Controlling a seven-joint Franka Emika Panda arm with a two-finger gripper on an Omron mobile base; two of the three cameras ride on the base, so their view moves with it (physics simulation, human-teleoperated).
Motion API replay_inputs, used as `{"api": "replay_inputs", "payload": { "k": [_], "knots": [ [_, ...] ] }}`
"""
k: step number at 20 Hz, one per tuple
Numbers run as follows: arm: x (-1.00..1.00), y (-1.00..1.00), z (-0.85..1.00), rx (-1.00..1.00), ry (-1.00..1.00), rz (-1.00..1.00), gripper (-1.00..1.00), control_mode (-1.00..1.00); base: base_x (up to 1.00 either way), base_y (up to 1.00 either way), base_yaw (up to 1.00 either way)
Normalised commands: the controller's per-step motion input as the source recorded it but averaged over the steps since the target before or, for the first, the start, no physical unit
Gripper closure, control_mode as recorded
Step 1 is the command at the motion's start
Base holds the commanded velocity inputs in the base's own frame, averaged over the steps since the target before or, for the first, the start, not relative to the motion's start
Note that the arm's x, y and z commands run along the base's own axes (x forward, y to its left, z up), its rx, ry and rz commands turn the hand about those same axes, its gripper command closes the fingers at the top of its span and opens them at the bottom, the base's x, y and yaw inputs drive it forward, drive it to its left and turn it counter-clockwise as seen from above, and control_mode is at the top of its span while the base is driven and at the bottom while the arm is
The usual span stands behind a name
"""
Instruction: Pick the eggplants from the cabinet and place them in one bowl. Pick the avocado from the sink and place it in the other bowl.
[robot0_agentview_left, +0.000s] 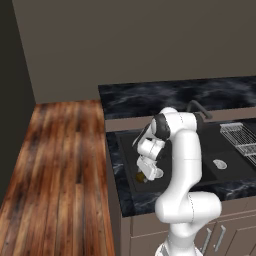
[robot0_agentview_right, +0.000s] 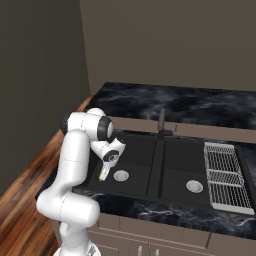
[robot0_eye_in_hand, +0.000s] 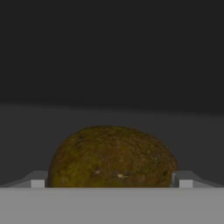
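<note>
A brown-green avocado (robot0_eye_in_hand: 111, 155) sits between my fingertips (robot0_eye_in_hand: 38, 180) in the hand view, and its sides touch both of them. My gripper (robot0_eye_in_hand: 112, 181) is shut on the avocado. The hand points down into the left basin of the black sink (robot0_agentview_right: 135, 150). From the left base view the avocado (robot0_agentview_left: 141, 176) peeks out under the gripper (robot0_agentview_left: 146, 174). In the right base view the gripper (robot0_agentview_right: 103, 174) hangs low beside the left drain (robot0_agentview_right: 121, 175), with a sliver of avocado (robot0_agentview_right: 98, 175) at its side. The eggplants and bowls are out of view.
A dark faucet (robot0_agentview_right: 162, 122) stands behind the divider between the two basins. A wire dish rack (robot0_agentview_right: 225, 172) lies at the sink's right end. Black marble counter (robot0_agentview_right: 175, 102) runs behind the sink, and wooden floor (robot0_agentview_left: 60, 165) lies to the left.
</note>
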Motion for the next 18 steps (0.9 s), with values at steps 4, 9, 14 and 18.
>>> {"api": "replay_inputs", "payload": {
  "k": [4,9,14,18],
  "knots": [
    [-0.32,0.0,0.16,0.0,-0.03,0.0,1.0,-1.0,0.0,0.0,0.0],
    [-0.94,-0.08,0.35,0.0,-0.11,-0.01,1.0,-1.0,0.0,0.0,0.0],
    [-0.62,-0.02,0.41,-0.01,-0.15,-0.06,1.0,-1.0,0.0,0.0,0.0],
    [0.0,0.0,0.41,-0.04,-0.17,-0.11,1.0,-1.0,0.0,0.0,0.0]
  ]
}}
